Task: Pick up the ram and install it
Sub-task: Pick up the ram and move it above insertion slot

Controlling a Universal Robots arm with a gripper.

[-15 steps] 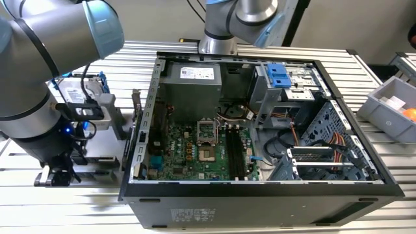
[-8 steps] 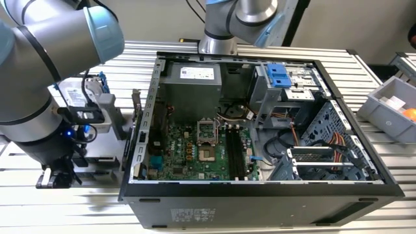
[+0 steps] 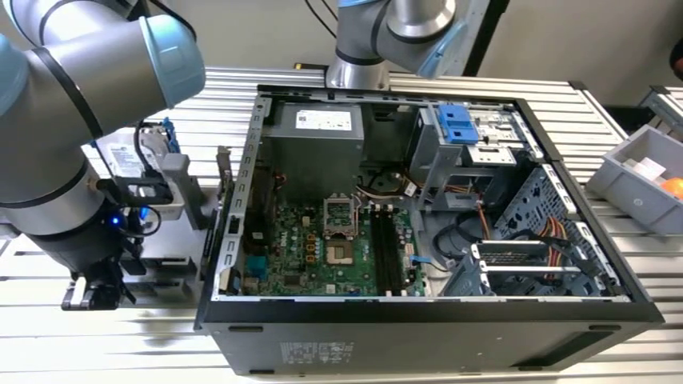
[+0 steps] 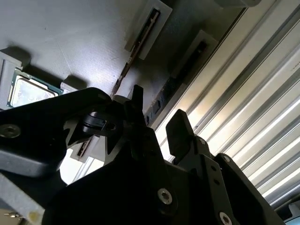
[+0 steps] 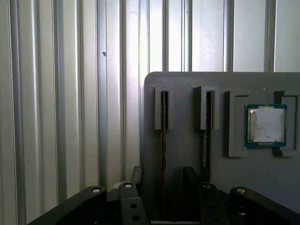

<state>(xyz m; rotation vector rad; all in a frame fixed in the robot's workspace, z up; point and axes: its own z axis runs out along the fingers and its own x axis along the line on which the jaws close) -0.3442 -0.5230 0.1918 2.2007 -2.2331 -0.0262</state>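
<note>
Off to the exterior view's left of the open computer case (image 3: 427,308), the ram (image 5: 163,136) stands on edge in a slot of a gray holder (image 5: 187,84), its thin edge turned toward the first wrist view. The pincer (image 5: 162,170) is spread apart and grasps nothing. Its two dark fingers (image 5: 189,174) straddle the stick, one on each flat side, with a little gap showing on both sides, so it looks lined up but not clamped. A second stick (image 5: 205,136) sits in the neighbouring slot just beside it, and a square CPU (image 5: 266,124) lies in its own recess further along the holder. The holder rests on the ribbed metal table (image 5: 56,93), near the case's outer wall. To my eye the step in hand is the grasp itself. Doing it well means keeping the stick midway between the fingers, so that both meet it together and neither shoves it against the slot wall. The finger beside the second stick has little room, so I'd say any sideways drift risks knocking that neighbour. A squeeze square on the flat faces seems right, since such a thin board would likely tip if pinched crookedly. The dark memory slots (image 3: 389,248) inside the case lie well apart from the pincer.
</note>
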